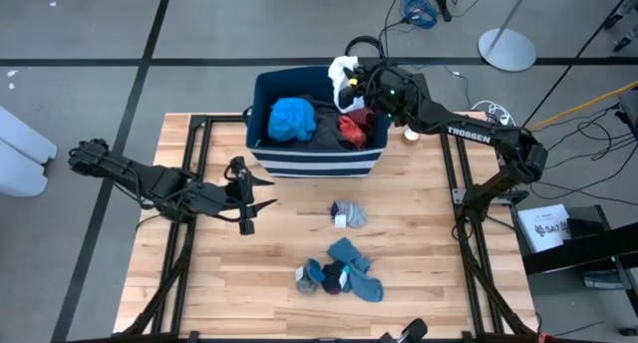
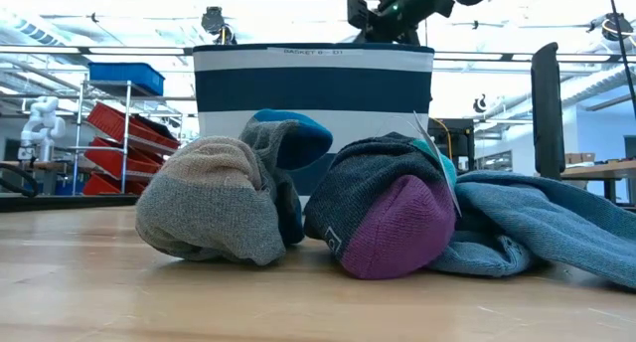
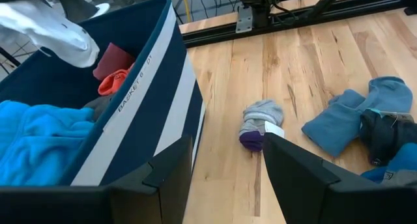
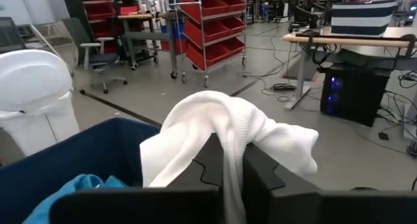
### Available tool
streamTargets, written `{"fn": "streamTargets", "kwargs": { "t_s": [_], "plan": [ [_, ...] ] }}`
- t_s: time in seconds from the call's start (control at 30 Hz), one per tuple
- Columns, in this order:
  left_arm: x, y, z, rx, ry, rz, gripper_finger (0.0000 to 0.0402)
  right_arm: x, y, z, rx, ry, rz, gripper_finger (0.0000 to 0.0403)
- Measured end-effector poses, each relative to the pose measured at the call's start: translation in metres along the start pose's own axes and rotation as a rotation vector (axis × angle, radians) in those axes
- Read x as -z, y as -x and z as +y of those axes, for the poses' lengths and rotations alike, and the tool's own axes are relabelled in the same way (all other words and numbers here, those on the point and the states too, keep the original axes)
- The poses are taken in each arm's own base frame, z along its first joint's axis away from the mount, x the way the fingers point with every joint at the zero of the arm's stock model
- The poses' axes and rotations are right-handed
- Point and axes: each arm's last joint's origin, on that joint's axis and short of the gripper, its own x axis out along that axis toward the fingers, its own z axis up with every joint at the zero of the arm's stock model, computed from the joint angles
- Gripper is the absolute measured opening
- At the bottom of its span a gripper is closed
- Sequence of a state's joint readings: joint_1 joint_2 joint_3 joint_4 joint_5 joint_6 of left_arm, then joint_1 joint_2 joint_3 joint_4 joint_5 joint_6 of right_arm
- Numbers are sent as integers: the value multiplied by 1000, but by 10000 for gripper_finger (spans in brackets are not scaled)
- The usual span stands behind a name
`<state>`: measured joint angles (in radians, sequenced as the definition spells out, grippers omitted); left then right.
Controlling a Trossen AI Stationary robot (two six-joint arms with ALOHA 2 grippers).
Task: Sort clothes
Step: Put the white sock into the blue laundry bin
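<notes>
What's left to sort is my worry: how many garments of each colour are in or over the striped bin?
Bright blue soft fabric top: 1
White knit top, held by the right claw: 1
Red-orange fabric top: 1
Maroon fabric top: 1
Dark grey fabric top: 1
Total: 5

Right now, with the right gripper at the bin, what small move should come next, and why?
Probably lift the right gripper a little higher. It is shut on the white garment, which hangs above the far rim of the bin, so it should clear the rim before being carried anywhere. The left gripper waits open beside the bin.
</notes>
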<state>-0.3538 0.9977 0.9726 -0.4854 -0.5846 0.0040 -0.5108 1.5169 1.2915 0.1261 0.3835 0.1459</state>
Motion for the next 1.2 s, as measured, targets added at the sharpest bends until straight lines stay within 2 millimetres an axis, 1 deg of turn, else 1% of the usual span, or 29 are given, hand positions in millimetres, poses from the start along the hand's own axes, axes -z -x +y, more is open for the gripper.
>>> {"fn": "streamTargets", "kwargs": {
  "t_s": [0.17,0.37,1.2],
  "plan": [
    [0,0,0,0,0,0,199,0,0,2,-56,-1,5,33],
    [0,0,0,0,1,0,199,0,0,3,-78,-1,8,50],
    [0,0,0,0,2,0,199,3,0,2,-74,17,34,58]
  ]
}}
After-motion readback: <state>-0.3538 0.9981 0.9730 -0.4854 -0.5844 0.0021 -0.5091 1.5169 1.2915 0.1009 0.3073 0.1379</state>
